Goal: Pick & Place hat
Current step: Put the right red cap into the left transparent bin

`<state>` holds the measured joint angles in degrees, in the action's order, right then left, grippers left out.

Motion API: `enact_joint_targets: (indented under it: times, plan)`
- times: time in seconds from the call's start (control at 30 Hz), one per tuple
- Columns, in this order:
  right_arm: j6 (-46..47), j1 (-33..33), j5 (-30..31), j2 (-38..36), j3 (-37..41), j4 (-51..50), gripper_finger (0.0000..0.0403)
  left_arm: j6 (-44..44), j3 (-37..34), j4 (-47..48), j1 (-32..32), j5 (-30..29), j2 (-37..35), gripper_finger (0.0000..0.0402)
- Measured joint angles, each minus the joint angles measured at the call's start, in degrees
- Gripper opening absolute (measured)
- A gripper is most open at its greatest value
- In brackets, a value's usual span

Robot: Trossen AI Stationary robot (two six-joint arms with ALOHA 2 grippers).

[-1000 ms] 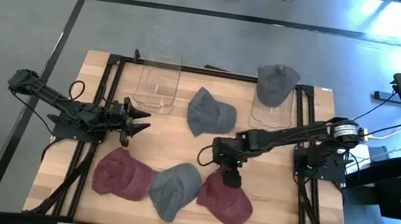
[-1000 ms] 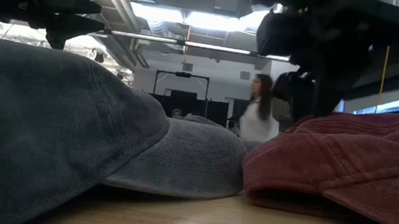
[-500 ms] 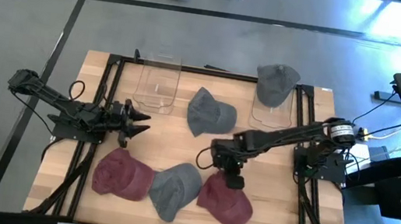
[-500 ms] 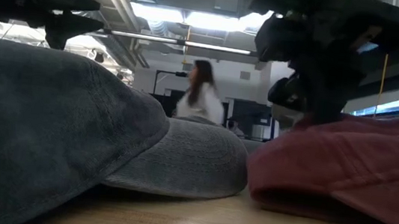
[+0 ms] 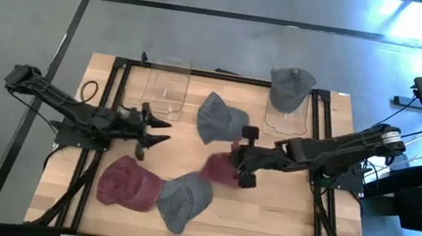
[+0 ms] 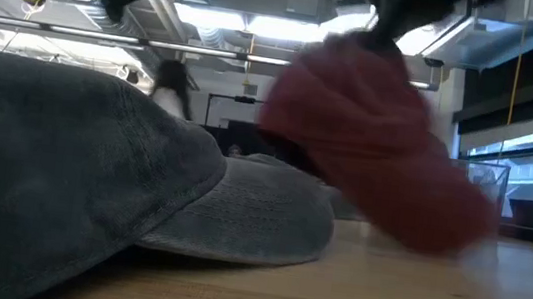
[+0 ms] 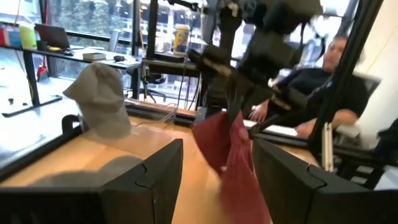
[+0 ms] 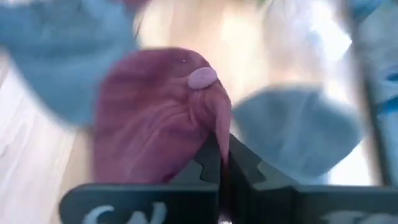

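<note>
Right gripper (image 5: pixel 242 170) clamping a pinch of a dark red hat (image 5: pixel 220 169), carrying it hanging clear of the wooden table (image 5: pixel 295 229), near the middle, just beside the grey hat (image 5: pixel 219 117) lying toward the far side. In the right wrist view, fingers (image 8: pixel 242 168) pressing together on a fold of red cloth, the crown button showing just beyond them. In the low view, the red hat swinging above the tabletop, blurred.

Left gripper (image 5: pixel 159 124) hovering over the left half of the table, fingers spread, holding nothing.

Judging the step as the lift toward the middle. Doing it well probably means keeping the pinch firm, since only a fold of soft fabric is being held, lifting high enough for the dangling brim to stay clear of the table, moving smoothly to calm the swing, and releasing only with the hat where it is meant to go. What the lift leads to next, and which bin is meant: cannot tell.

Counting hats: five in all. Two dark red, one in the grip and one (image 5: pixel 127 185) lying near the front left. Three grey, one near the middle, one (image 5: pixel 183 201) at the front touching the red one, one (image 5: pixel 290 88) sitting in the right-hand bin (image 5: pixel 280 124). Counting clear bins: two, the left one (image 5: pixel 166 87) holding nothing visible.
</note>
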<state>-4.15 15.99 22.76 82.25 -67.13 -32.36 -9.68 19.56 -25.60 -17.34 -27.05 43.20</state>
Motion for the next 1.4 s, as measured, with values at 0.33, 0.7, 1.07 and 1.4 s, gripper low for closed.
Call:
enact_joint_targets:
  times: [0.33,0.7,1.07,1.4]
  plan:
    - [-9.2,-0.4,1.7,-0.1,0.1,11.6,0.0004,3.4,19.3,5.2,1.4,5.8,23.5,0.0190]
    - [-12.4,-0.5,1.7,-0.1,0.1,15.0,0.0003,3.2,25.6,10.2,1.1,0.2,33.9,0.0189]
    - [-12.8,-0.5,1.7,-0.1,0.1,17.9,0.0003,2.2,25.6,8.6,1.6,-0.4,34.5,0.0132]
    - [-13.2,-0.5,1.7,-0.1,0.1,18.8,0.0014,4.4,25.6,6.9,1.9,2.7,34.5,0.0014]
